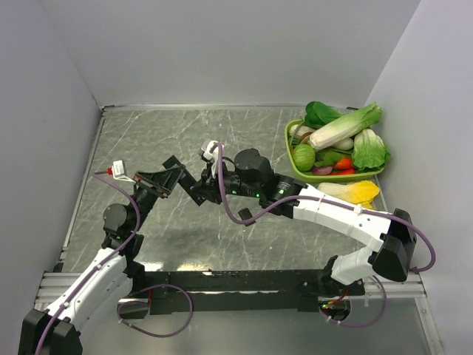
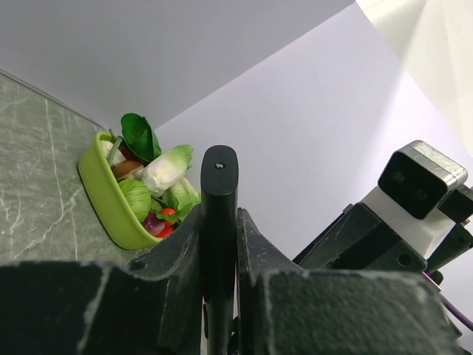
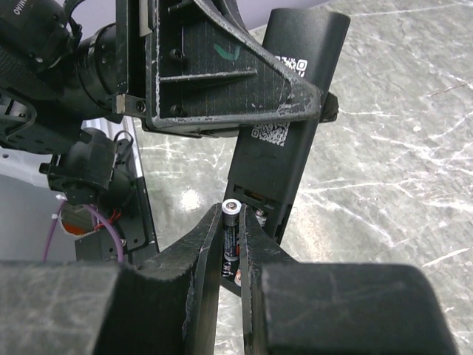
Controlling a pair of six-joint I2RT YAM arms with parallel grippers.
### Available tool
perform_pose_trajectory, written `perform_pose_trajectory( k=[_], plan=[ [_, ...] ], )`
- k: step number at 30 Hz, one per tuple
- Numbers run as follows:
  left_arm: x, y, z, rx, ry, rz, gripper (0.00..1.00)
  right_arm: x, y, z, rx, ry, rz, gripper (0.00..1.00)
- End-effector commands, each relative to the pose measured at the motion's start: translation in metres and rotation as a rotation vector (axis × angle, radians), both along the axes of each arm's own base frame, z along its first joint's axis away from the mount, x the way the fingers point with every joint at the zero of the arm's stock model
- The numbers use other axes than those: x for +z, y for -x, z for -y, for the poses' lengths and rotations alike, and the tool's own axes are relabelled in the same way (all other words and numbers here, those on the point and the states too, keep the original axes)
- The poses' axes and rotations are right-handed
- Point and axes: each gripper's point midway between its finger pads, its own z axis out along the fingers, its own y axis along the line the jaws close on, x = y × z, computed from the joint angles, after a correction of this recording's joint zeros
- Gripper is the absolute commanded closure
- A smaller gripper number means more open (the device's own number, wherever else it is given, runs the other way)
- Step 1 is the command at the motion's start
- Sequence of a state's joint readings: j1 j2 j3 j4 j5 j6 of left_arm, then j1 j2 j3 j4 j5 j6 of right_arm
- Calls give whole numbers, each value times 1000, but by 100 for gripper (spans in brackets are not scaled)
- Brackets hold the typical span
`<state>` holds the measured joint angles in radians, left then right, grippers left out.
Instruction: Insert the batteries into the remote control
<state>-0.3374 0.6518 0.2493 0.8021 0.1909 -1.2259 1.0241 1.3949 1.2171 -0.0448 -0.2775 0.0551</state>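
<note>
On a grey marble-patterned table, the two arms meet near the centre of the overhead view. The right arm reaches in from 4 o'clock and the left arm from 8 o'clock. A green basket of vegetables sits well apart at 2 o'clock.

The left gripper is pressed tight on the remote control, holding it off the table by its front and back faces. In the right wrist view the remote's labelled back faces the camera and its open battery bay lies at the 6 o'clock end.

The right gripper pinches one battery upright between its fingertips. The battery's silver cap is just beside the bay opening, though whether it touches cannot be told. (A second battery shows in the bay.)

The likely hazards lie in the insertion itself. The pinch covers only a narrow strip of a smooth cylinder, so a push against the bay's spring could roll or pop the battery out. A slightly skewed approach could catch it on the bay wall. The remote is gripped nearer the end away from the bay, so it could pivot under the load.
</note>
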Motion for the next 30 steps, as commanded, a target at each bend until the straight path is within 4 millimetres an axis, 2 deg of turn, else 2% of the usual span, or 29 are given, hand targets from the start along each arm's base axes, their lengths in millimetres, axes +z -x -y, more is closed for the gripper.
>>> perform_pose_trajectory(
  k=[1,9,12,16,23,30],
  plan=[
    [34,11,-7,-1,90,87,98,-4,1,-4,-7,27,-20,100],
    [33,9,-9,8,112,78,98,-13,-3,-2,-35,89,-55,99],
    [33,8,-8,6,108,72,98,-12,-5,-2,-42,88,-55,94],
    [29,7,-7,6,96,63,98,-9,-7,-5,-43,80,-50,82],
    [21,6,-6,1,99,33,98,-8,-12,-12,-50,77,-55,78],
    [16,2,-6,10,93,4,98,-6,-16,-10,-81,81,-52,68]
  ],
)
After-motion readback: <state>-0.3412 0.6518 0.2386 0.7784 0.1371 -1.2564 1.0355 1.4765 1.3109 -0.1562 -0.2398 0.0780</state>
